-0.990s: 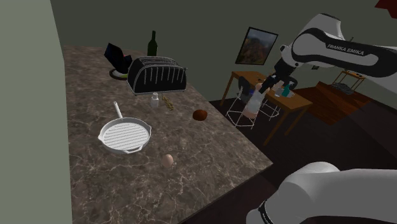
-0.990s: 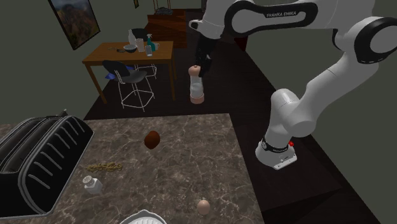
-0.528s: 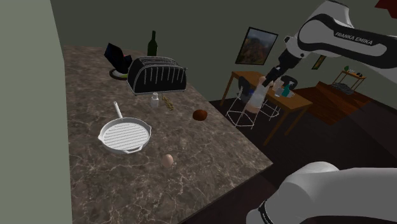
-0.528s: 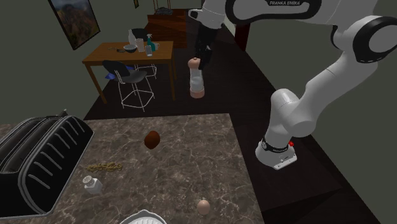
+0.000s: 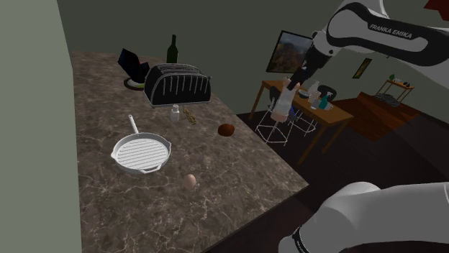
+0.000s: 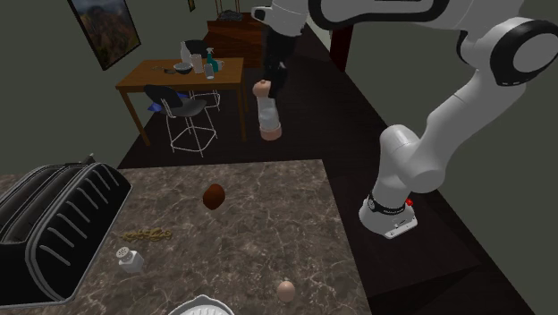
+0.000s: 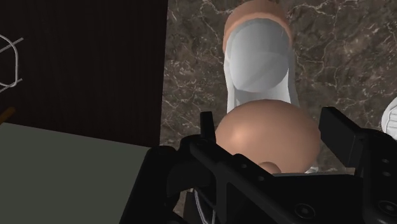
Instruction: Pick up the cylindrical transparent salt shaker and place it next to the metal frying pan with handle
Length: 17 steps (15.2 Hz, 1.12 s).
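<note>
- The claw (image 6: 268, 80) pinches the shaker (image 6: 266, 114) by its tan cap. The shaker hangs upright beneath it, up in the air near the counter's (image 6: 268, 192) edge.
- The pan (image 5: 142, 153) sits on the counter, well apart toward the shoulder view's left and lower (a long carry, I'd judge).

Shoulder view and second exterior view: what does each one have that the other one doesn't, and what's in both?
Shoulder view: the dark bottle beyond the toaster, and the frying pan whole with its handle. Second exterior view: the red spot on the arm's foot; of the pan, just a bit of rim. Both: the gripper clasping the salt shaker, the toaster, the brown lump and the egg-like ball.
</note>
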Each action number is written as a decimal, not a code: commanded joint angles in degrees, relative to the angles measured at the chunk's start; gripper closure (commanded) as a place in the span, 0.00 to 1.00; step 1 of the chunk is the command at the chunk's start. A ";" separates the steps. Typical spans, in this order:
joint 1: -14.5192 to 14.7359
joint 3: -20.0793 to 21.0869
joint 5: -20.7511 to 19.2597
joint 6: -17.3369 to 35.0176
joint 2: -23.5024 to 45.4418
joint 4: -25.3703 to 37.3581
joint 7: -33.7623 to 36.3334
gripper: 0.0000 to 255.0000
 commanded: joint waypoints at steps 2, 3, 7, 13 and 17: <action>1.31 2.82 1.01 0.73 3.04 2.01 3.70 1.00; 1.70 3.67 1.29 0.95 4.16 2.81 4.82 1.00; 3.22 6.90 2.13 1.63 9.08 6.70 9.19 1.00; 5.35 11.29 2.47 1.75 17.64 14.67 15.51 1.00; 6.83 13.85 2.01 1.02 24.15 21.57 19.57 1.00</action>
